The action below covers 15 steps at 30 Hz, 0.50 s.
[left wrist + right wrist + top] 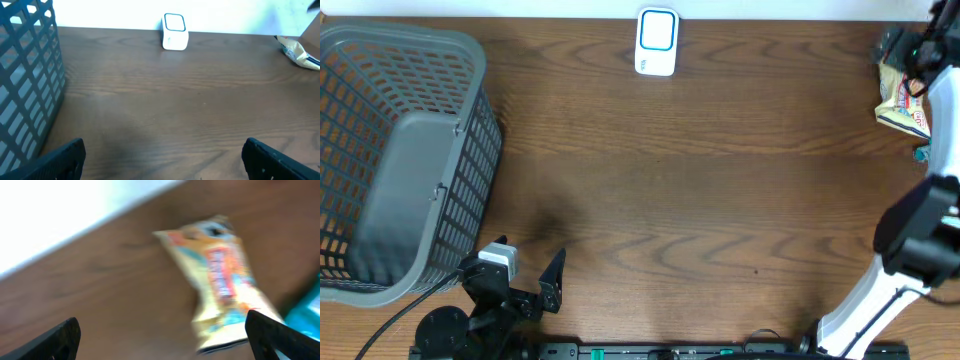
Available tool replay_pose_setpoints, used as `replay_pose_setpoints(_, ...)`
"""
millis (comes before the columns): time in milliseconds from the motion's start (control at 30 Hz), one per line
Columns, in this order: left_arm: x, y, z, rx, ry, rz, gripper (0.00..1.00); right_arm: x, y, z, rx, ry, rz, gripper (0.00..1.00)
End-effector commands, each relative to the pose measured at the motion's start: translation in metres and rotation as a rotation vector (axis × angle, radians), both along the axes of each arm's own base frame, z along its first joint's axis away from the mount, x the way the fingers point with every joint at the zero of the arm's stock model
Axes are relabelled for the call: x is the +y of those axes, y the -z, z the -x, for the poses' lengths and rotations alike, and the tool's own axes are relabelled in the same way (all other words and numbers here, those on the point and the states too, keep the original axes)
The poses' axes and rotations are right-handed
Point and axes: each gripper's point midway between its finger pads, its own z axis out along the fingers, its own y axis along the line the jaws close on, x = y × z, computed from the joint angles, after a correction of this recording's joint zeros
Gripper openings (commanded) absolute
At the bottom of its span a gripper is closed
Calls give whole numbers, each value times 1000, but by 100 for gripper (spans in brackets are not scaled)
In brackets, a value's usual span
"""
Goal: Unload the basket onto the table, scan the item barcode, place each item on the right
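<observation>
Right wrist view: we see the right gripper (162, 332) spread wide above the snack packet (220, 275), which lies loose at the table's (720, 200) right edge; left gripper (162, 160) gapes idle; scanner (656, 42) waits well apart.

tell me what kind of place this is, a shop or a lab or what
Most likely a lab bench staged as a checkout. A small white barcode scanner stands at the far edge of a wooden table, a grey plastic basket sits at one end, and a yellow snack packet lies at the other.
</observation>
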Motion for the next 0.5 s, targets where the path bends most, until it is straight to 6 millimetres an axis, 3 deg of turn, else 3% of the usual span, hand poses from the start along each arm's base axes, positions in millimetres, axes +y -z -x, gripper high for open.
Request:
replay_pose_setpoints(0, -2, -3, 1, -11, 9, 5, 98, 68, -46, -3, -115, -188, -203, 99)
replay_pose_setpoints(200, -2, -3, 1, -11, 8, 5, 98, 131, -74, 16, -113, -335, -293, 99)
replay_pose_setpoints(467, -2, -3, 1, -11, 8, 5, 98, 204, -131, 50, -167, -475, -212, 99)
